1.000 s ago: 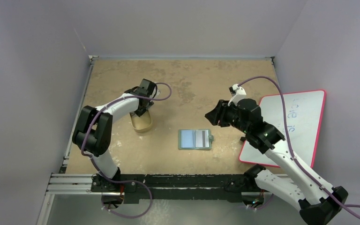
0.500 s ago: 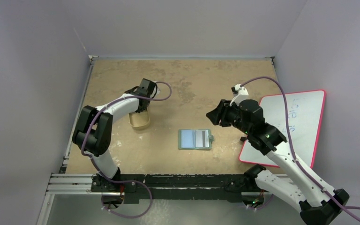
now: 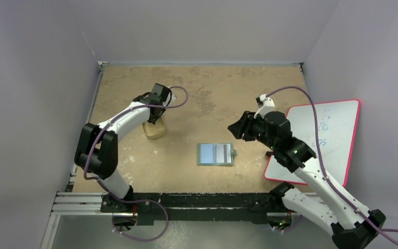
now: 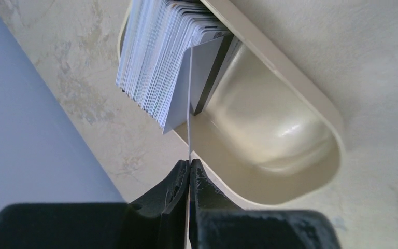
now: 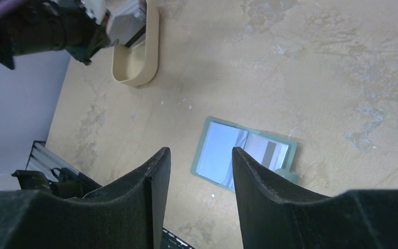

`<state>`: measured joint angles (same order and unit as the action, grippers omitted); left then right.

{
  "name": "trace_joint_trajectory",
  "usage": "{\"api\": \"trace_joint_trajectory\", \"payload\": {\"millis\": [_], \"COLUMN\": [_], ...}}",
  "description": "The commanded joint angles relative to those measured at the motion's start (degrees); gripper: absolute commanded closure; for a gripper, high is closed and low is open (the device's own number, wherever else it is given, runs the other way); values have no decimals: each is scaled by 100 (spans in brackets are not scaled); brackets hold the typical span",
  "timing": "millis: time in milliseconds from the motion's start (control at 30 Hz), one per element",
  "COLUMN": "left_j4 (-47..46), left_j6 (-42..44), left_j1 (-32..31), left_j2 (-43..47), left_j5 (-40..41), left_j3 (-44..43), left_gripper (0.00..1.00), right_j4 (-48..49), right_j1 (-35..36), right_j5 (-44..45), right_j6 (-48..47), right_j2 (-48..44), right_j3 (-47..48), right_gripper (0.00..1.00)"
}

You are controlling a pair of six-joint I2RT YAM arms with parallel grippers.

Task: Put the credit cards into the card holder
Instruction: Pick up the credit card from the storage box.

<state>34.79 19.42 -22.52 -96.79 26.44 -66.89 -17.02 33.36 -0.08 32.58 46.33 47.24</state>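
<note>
Left gripper (image 4: 189, 167) pinched tight on the near edge of one thin white credit card (image 4: 190, 119), seen edge-on at the front of the stack of credit cards (image 4: 153, 57) standing in the tan tray (image 4: 295, 171). Right gripper (image 5: 199, 158) about half open, holding nothing, hovering above the card holder (image 5: 241, 151). Card holder lies open and flat mid-table (image 3: 212, 93), well apart from the tray, a striped card showing in its right half, whiteboard (image 3: 318, 137) off to its right.
</note>
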Motion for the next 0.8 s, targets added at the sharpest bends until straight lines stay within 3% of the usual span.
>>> {"api": "trace_joint_trajectory", "payload": {"millis": [0, 200, 333, 500, 633, 767], "left_j4": [211, -116, -301, -1527, -2840, -3018], "left_j6": [-891, -1990, -2789, -4509, -5733, -6650], "left_j1": [38, 38, 41, -78, -573, -896], "left_j2": [777, 1622, 1791, 1944, 2196, 1960], "left_j5": [-699, -1594, -2761, -4244, -4237, -4373], "left_j3": [-277, -30, 6, 694, 1450, 1650], "left_gripper": [100, 100, 100, 100, 100, 100], "right_j4": [271, 134, 160, 0, 79, 238], "right_j1": [21, 23, 23, 21, 21, 21], "right_j5": [-160, 41, 40, 448, 504, 456], "right_j6": [184, 277, 413, 408, 425, 418], "right_j2": [-48, 107, 418, 1023, 1448, 1877], "right_j3": [-218, -358, -548, -711, -905, -1041], "right_gripper": [50, 50, 50, 50, 50, 48]}}
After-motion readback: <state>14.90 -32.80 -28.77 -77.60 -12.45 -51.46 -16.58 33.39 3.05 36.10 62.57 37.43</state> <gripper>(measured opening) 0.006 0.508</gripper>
